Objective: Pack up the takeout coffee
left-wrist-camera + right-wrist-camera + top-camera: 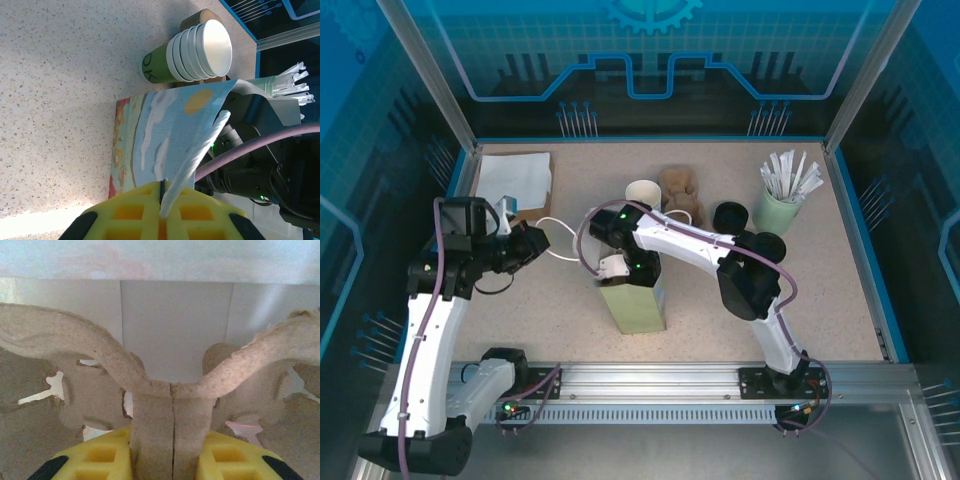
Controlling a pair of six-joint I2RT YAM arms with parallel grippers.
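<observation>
Desk (840, 300), speckled: I observe a pale green paper bag (638, 308) standing upright near the centre. Its printed side and white cord handle (197, 155) appear in my left wrist view. Inside the bag: a brown pulp carrier (172, 390). Far right: a pale green cup of wrapped straws (780, 208). Far left: white paper sheets (515, 175).

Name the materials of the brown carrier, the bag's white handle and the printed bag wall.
Carrier: moulded paper pulp, matte, with a rough fibrous surface and ragged edges.
Bag handle: probably twisted paper cord, white, with spiral ridges along it.
Bag wall: likely coated paper, smooth with a slight sheen. It stands as a flat panel with a crisp edge.
</observation>
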